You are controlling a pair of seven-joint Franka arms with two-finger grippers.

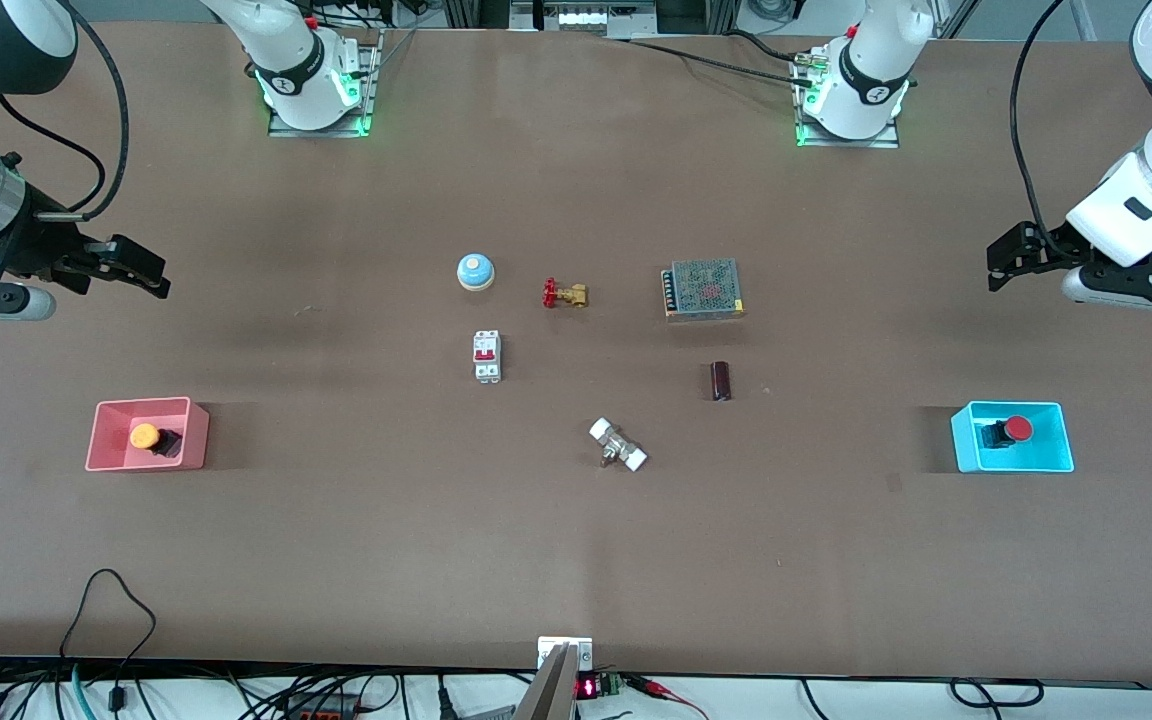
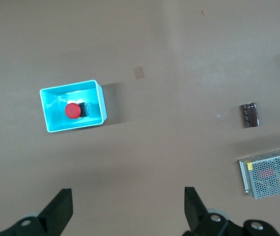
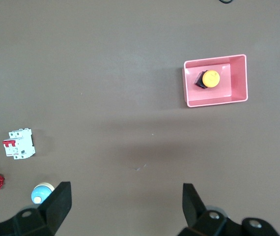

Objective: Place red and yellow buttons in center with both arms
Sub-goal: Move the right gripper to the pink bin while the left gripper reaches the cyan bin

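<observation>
A: Where do the two buttons sit right now?

B: Taking the circuit breaker (image 1: pixel 487 356) in the middle of the worktop (image 1: pixel 336 560) as the mark: the yellow button (image 1: pixel 146 436) lies in the pink bin (image 1: pixel 198 434), well off toward the right arm's end and a bit nearer the front camera. The red button (image 1: pixel 1017 429) lies in the cyan bin (image 1: pixel 1064 440), well off toward the left arm's end, also a bit nearer.

A: And the arms?

B: The right end effector (image 1: pixel 126 267) hangs over bare worktop, fingers spread, holding nothing. The left end effector (image 1: pixel 1018 255) does the same at its end, also spread and empty.

A: How would they handle?

B: Small, rigid and probably light. Each stands upright. The smooth round cap could slip, so I'd pinch across the stubby black body, minding the bin walls close by.
</observation>
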